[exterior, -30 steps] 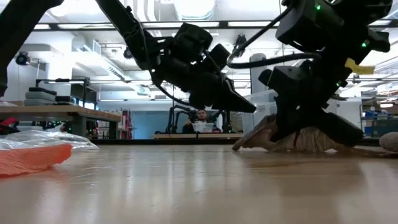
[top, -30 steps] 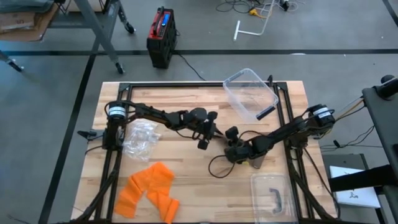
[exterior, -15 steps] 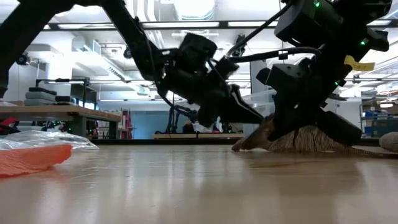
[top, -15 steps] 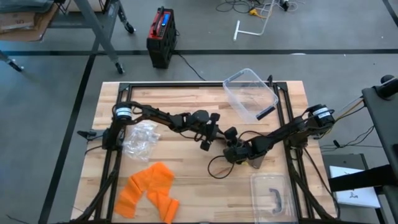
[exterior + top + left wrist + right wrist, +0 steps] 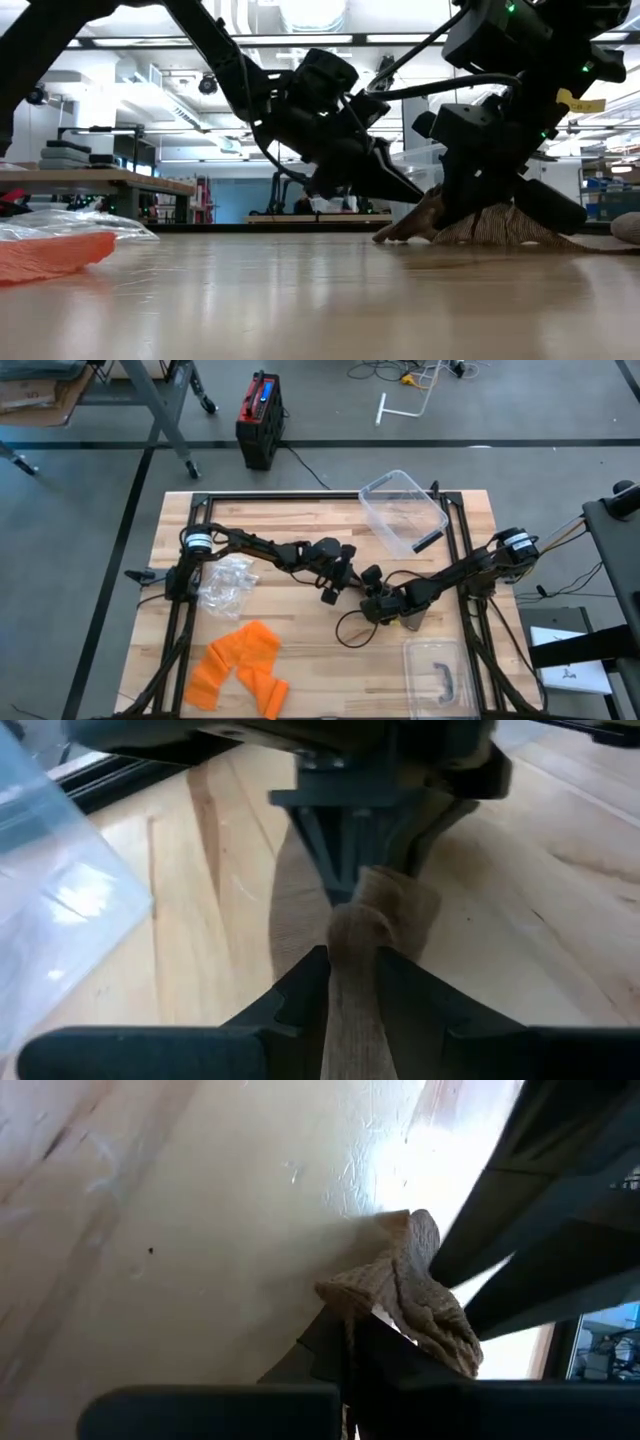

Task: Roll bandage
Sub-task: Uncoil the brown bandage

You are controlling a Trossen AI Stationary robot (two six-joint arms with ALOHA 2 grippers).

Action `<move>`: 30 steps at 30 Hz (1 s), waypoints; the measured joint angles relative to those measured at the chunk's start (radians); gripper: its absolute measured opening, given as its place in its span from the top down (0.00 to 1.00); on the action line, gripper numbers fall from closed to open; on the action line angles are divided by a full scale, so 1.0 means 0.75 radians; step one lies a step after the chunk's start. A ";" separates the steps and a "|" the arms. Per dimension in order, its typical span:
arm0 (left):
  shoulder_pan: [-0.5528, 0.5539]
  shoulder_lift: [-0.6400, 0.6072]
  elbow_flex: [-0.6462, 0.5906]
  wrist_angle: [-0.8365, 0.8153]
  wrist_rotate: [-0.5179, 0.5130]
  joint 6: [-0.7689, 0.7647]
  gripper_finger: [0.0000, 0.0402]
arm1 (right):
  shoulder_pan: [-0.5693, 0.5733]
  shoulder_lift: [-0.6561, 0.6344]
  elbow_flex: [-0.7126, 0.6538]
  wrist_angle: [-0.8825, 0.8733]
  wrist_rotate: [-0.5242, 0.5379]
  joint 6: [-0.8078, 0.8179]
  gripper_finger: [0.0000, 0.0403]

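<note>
Near the middle of the wooden desk [image 5: 300, 630], a little right of centre, the tan bandage [image 5: 375, 915] lies bunched between the two arms. The left claw [image 5: 350, 982] has its fingers narrowly parted, with a strip of the bandage running between them. The right claw [image 5: 350, 1342] is clamped tight on the bandage's crumpled end.
</note>
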State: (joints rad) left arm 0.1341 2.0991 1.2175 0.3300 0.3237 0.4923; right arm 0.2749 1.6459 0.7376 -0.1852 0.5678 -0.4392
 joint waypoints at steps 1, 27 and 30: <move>-0.001 0.000 0.000 -0.002 0.005 0.006 0.81 | 0.000 0.000 0.000 -0.001 0.000 -0.005 1.00; -0.008 0.075 0.170 -0.184 0.149 0.131 0.66 | 0.000 0.000 -0.002 -0.016 0.000 -0.208 1.00; -0.007 0.086 0.195 -0.236 0.144 0.157 0.64 | 0.000 0.000 -0.002 -0.023 0.000 -0.219 1.00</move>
State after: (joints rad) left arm 0.1285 2.1634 1.3639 0.1529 0.4318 0.6099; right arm 0.2745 1.6459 0.7364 -0.2023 0.5679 -0.6034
